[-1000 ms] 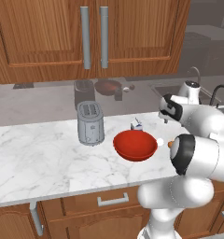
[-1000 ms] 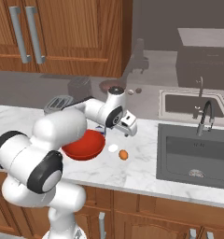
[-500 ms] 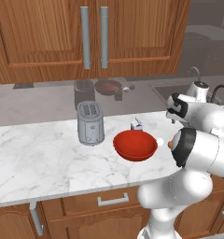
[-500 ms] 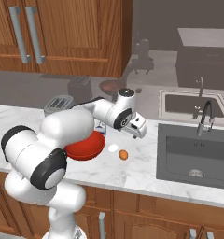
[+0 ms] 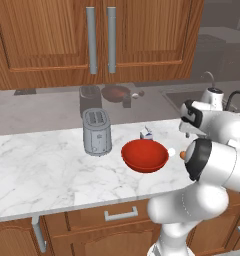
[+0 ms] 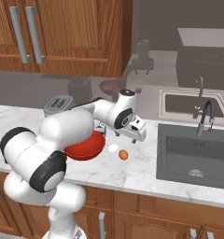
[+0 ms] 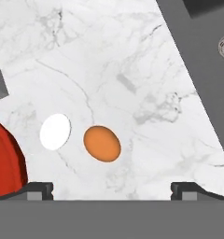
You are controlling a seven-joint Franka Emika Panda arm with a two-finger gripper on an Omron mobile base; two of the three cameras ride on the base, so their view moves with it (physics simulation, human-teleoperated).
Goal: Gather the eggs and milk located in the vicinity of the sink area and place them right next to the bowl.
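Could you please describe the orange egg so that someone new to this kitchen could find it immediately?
Start at the sink and look left along the marble counter toward the red bowl. Two eggs lie between them; the orange egg is the one nearer the sink, beside the white egg.

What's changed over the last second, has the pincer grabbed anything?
No grab. The arm moved its hand a little toward the sink; the pincer, open and empty throughout, now hangs above the counter near the orange-brown egg. Both eggs, the white egg included, the bowl and the milk stayed put.
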